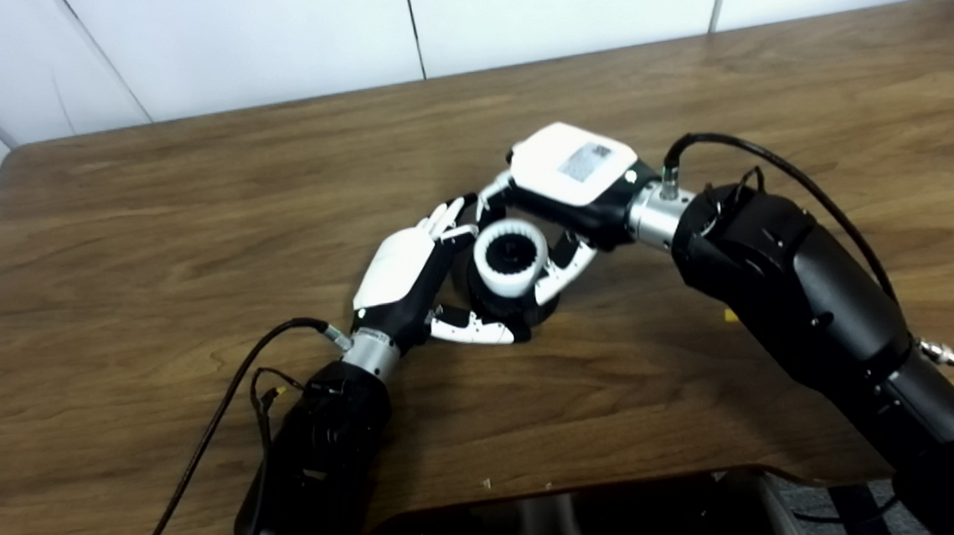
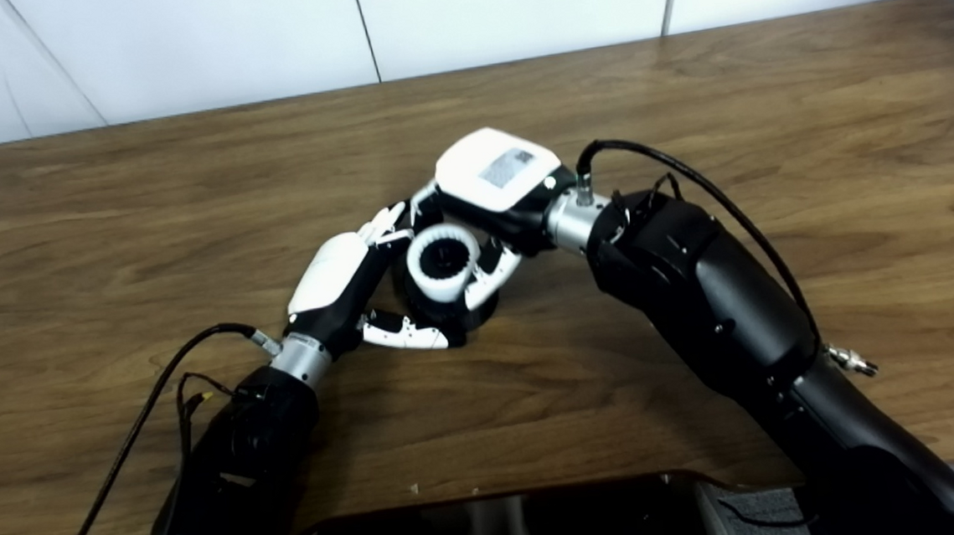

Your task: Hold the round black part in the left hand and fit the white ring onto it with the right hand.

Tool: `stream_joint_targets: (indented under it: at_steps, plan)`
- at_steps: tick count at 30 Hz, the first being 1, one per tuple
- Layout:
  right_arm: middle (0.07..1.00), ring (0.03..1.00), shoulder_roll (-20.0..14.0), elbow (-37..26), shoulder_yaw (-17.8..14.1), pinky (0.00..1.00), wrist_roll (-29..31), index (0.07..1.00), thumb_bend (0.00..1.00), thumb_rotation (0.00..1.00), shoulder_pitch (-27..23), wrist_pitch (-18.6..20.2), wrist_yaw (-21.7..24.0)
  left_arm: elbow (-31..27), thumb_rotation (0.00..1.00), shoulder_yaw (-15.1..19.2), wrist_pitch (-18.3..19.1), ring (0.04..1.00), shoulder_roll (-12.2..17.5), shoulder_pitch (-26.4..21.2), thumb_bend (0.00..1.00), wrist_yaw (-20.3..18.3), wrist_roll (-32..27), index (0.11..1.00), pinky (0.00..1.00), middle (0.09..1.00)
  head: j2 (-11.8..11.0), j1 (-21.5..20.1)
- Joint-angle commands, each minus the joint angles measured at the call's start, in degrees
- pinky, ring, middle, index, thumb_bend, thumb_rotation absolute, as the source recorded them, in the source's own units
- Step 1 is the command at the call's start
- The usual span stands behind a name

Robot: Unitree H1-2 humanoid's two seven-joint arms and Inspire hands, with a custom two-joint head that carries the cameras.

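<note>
Both hands [image 1: 410, 276] [image 2: 500, 173] around white ring [image 1: 511, 257]

Robot lab bench, bare wood-grain table [image 1: 187, 204], plain white panelled wall [image 1: 259, 39] along far edge, cabled robot arms [image 2: 697, 286]

A white ring [image 1: 511, 257] with toothed ridges tops a black part [image 1: 503, 303] on the brown wood-grain table [image 1: 187, 204].
</note>
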Motion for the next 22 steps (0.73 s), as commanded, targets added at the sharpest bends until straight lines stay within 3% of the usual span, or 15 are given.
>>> stream_joint_targets:
  at_steps: [1,16,22]
  plan:
    - [0.72,0.722,0.1,-1.7,-0.5,0.89,0.0,0.693,0.87,0.39,-1.8,0.1,0.1,-1.0,0.38,-0.8,-0.3,1.0,-0.1,-0.7,1.0,-1.5,-0.6,0.687,0.97,1.0,0.1,0.1]
    - [0.766,0.743,-0.1,-2.0,-1.4,0.91,1.0,0.774,0.92,0.4,-1.0,0.2,0.4,-0.7,0.39,-0.8,-0.4,1.0,-0.1,-0.8,1.0,-1.2,-0.5,0.679,0.96,1.0,-0.5,-0.2]
    - [0.796,0.753,0.8,-1.9,-4.8,0.86,3.7,0.804,0.88,0.41,1.7,1.5,-2.7,-0.1,0.39,-0.8,-1.3,1.0,0.0,-0.6,1.0,-0.6,-0.8,0.678,0.98,1.0,-1.4,-0.3]
